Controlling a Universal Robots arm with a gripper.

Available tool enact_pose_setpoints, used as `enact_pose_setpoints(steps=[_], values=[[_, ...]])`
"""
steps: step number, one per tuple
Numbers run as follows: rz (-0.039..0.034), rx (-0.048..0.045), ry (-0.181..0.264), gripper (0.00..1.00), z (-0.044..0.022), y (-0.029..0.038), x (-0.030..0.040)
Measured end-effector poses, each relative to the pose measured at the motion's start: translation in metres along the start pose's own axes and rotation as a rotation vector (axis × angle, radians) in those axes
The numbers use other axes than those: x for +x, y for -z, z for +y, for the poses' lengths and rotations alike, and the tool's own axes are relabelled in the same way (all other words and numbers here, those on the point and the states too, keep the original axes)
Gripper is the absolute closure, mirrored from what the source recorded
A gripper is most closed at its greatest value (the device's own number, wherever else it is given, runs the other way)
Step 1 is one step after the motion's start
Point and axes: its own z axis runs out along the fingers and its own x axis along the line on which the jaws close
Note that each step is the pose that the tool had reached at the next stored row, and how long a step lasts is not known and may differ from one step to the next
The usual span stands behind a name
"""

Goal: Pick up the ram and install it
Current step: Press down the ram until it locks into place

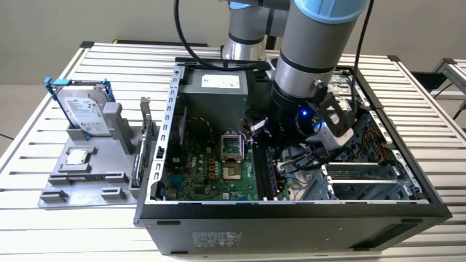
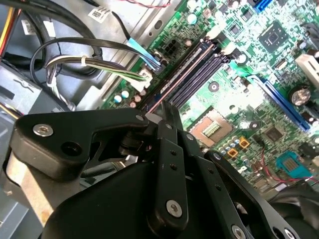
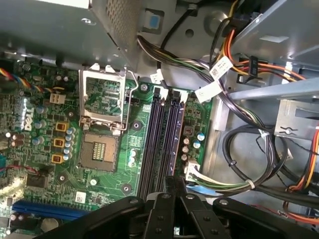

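The ram (image 3: 173, 130) shows edge-on as a thin strip with a pale top edge, standing along one of the black motherboard slots (image 3: 153, 144). In the second wrist view the ram (image 2: 180, 73) runs away from the fingertips between the dark slots. My gripper (image 3: 170, 182) is shut on the near end of the stick, its black fingers pressed close together. The same pinch shows at the gripper (image 2: 166, 113) in the second wrist view. In the exterior view the arm's wrist (image 1: 302, 117) reaches down inside the open computer case, right over the slots (image 1: 268, 174).
An empty processor socket (image 3: 99, 149) lies beside the slots. Cable bundles (image 3: 234, 174) and a drive cage wall (image 3: 289, 114) crowd the other side. On the exterior view's left, a grey fixture (image 1: 80, 188) carries a hard drive (image 1: 84, 112) and a square chip (image 1: 77, 157).
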Motion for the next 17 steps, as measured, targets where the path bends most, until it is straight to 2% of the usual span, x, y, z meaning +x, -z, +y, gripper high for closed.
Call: enact_pose_setpoints(steps=[17], values=[[-0.0024,-0.0022,0.165,1.0,0.0001,-0.0001,0.0001]])
